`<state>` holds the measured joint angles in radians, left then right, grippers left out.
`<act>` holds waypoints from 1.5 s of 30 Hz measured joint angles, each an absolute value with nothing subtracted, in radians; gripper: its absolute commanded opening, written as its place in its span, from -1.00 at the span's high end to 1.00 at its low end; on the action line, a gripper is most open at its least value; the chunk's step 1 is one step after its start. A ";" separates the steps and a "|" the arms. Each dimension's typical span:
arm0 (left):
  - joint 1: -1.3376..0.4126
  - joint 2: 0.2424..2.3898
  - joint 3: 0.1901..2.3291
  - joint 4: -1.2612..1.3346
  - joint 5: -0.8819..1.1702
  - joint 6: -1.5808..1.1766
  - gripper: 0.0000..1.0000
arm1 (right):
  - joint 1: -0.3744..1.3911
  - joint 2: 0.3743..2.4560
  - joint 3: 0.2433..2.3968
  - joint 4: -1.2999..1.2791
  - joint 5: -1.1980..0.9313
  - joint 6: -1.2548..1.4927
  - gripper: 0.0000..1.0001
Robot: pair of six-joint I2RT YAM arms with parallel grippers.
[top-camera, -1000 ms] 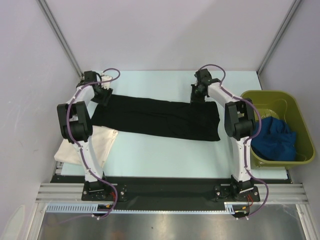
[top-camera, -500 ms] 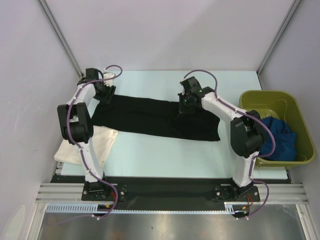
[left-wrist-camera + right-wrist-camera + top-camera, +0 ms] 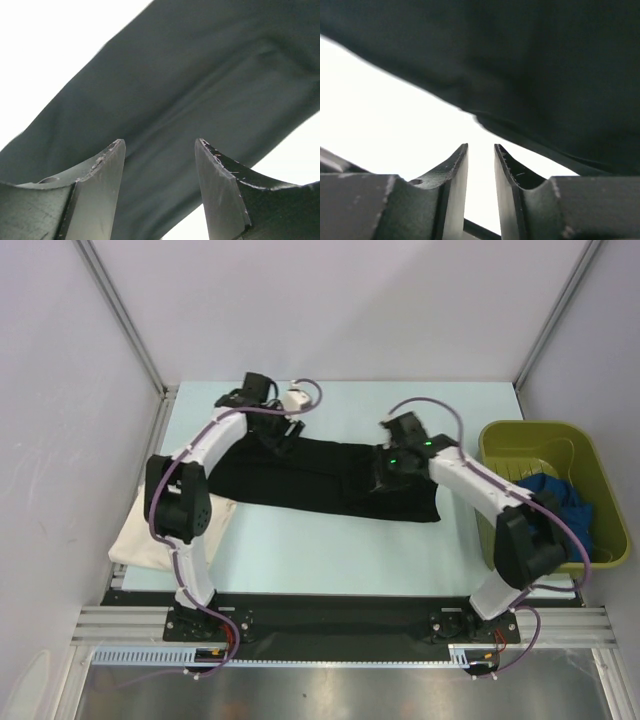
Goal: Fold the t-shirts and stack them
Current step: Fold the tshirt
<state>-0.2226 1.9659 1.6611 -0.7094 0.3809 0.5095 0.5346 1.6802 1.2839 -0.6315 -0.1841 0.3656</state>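
The black t-shirt (image 3: 320,475) lies as a long folded strip across the middle of the table. My left gripper (image 3: 277,432) is at its far edge, left of centre; it is open and empty (image 3: 160,142), with the black cloth (image 3: 200,75) just beyond the jaws. My right gripper (image 3: 384,478) hovers over the strip's right part. Its jaws (image 3: 481,146) stand a narrow gap apart with nothing between them, and the edge of the black cloth (image 3: 545,60) is just ahead. The cream t-shirt (image 3: 135,540) lies at the left front. The blue t-shirt (image 3: 550,515) sits bunched in the bin.
The olive-green bin (image 3: 520,428) stands at the right edge of the table, beside my right arm. Grey walls and metal frame posts close in the table on the left, back and right.
Both grippers have left the far corners of the black shirt. The left one moved right along its far edge. The right one moved nearer, over the cloth. The shirt lies flat.
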 measured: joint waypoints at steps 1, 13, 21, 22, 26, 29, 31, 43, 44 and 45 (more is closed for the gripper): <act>-0.263 1.963 1.661 -0.713 0.397 0.514 -0.28 | 0.490 1.639 1.253 -0.628 -0.182 0.375 0.39; -0.601 1.980 1.636 -0.674 0.436 0.516 -0.31 | 0.226 1.592 1.082 -0.603 -0.113 0.430 0.17; -0.720 2.054 1.596 -0.646 0.364 0.563 -0.31 | 0.177 1.617 0.999 -0.567 -0.142 0.442 0.17; -0.723 2.059 1.589 -0.646 0.356 0.569 -0.31 | 0.175 1.621 0.996 -0.559 -0.149 0.445 0.17; -0.722 2.078 1.574 -0.646 0.307 0.580 -0.18 | 0.172 1.638 0.981 -0.522 -0.171 0.454 0.28; -0.720 2.080 1.574 -0.645 0.282 0.585 -0.02 | 0.170 1.645 0.970 -0.504 -0.184 0.462 0.40; -0.719 2.080 1.575 -0.648 0.279 0.587 -0.04 | 0.167 1.645 0.965 -0.498 -0.190 0.464 0.47; -0.706 2.080 1.642 -0.723 0.327 0.579 -0.04 | 0.159 1.615 0.963 -0.505 -0.196 0.479 1.00; -0.704 2.080 1.649 -0.722 0.327 0.578 0.02 | 0.159 1.606 0.963 -0.505 -0.195 0.479 1.00; -0.704 2.080 1.652 -0.722 0.326 0.577 0.10 | 0.159 1.595 0.963 -0.505 -0.193 0.479 1.00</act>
<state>-0.7036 2.0796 1.6520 -0.7216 0.3264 0.5770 0.1593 1.5951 0.9630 -0.5045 -0.1928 0.4786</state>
